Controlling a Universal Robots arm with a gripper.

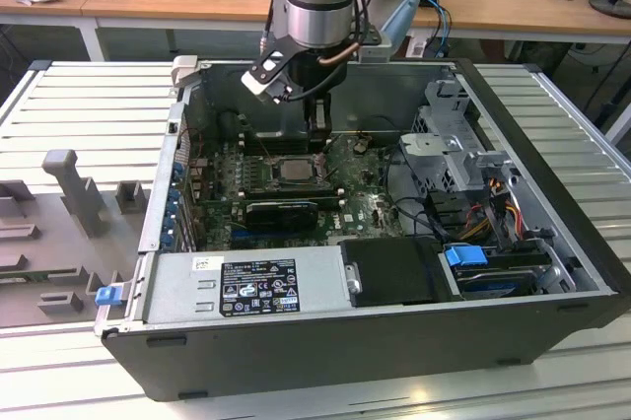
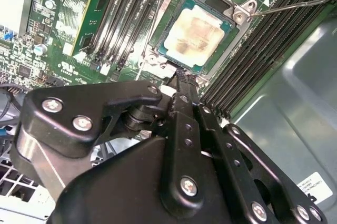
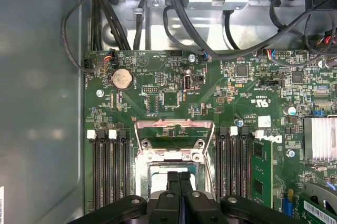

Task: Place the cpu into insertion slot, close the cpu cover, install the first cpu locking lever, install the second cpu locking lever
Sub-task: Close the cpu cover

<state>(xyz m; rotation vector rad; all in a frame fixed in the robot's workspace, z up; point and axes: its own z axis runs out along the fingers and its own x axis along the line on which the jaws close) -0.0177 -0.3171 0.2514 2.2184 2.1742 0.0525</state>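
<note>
The cpu (image 2: 195, 33), pale with a stained grey top, lies flat in the motherboard socket, also seen in the exterior view (image 1: 293, 170). The silvery cpu cover (image 2: 166, 24) stands open beside it. A thin wire locking lever (image 2: 295, 6) sticks out from one socket corner, away from the board. My gripper (image 2: 181, 74) is shut, its black fingers pressed together with nothing between them. Its tip is at the socket's edge, just beside the cpu. In the first wrist view the gripper (image 3: 179, 179) hangs over the socket frame (image 3: 174, 155).
The open computer case (image 1: 552, 193) walls in the board. Memory slots (image 3: 110, 171) flank the socket on both sides. A black card (image 1: 281, 211) lies in front of the socket, with the power supply (image 1: 246, 287) nearer. The drive cage (image 1: 444, 144) and cables (image 3: 174, 19) stand close by.
</note>
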